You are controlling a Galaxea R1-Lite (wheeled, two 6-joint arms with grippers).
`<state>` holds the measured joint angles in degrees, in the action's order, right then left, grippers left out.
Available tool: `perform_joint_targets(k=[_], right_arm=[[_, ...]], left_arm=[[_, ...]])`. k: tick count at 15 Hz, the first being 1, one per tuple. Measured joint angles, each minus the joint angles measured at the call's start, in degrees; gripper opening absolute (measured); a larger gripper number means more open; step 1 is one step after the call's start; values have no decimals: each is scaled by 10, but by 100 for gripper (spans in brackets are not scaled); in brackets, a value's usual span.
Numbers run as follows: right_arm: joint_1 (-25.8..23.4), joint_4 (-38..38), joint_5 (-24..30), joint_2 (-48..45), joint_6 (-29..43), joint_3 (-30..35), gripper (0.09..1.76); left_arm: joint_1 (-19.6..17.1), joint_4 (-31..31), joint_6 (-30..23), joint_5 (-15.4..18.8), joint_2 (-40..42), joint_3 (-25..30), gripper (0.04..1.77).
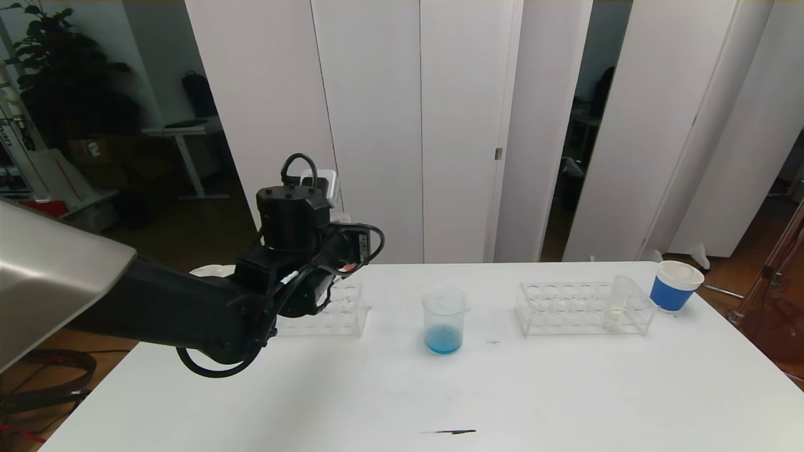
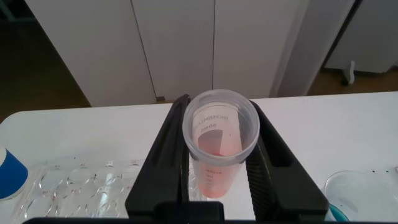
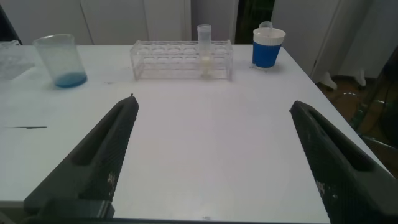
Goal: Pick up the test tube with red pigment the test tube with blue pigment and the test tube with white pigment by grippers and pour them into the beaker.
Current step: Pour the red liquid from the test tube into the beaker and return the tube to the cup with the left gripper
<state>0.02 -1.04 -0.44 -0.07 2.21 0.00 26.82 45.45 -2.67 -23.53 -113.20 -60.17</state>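
The left end effector (image 2: pixel 221 165), raised over the left rack (image 1: pixel 342 314), pinched a tube of red pigment (image 2: pixel 219 146) (tip hidden); the right end effector (image 3: pixel 211 155) hovered spread above the table (image 3: pixel 211 143).

Behind the white table (image 1: pixel 565 389) we see a row of tall white panels (image 1: pixel 377 125) standing like folding screens, with dark gaps between them opening onto a dimmer room. To our left we make out a large leafy plant (image 1: pixel 56 69), a small white desk (image 1: pixel 182 135) on a pedestal leg and cardboard boxes (image 1: pixel 94 150) on a brown wooden floor (image 1: pixel 188 232). We find the light even and soft.
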Motion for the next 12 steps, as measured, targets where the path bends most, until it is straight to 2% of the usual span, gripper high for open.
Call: perform_joint_targets(k=[2,6,8,12], right_arm=[[0,0,0,0,0,0,175],[0,0,0,0,0,0,175],[0,0,0,0,0,0,175],[0,0,0,0,0,0,175]], left_arm=[[18,0,17,11,-11,-32,60],[49,4,79,71,-46,-80,60],[53,7,116,111,-62,-91,60],[51,12,150,174,-87,-118,60]])
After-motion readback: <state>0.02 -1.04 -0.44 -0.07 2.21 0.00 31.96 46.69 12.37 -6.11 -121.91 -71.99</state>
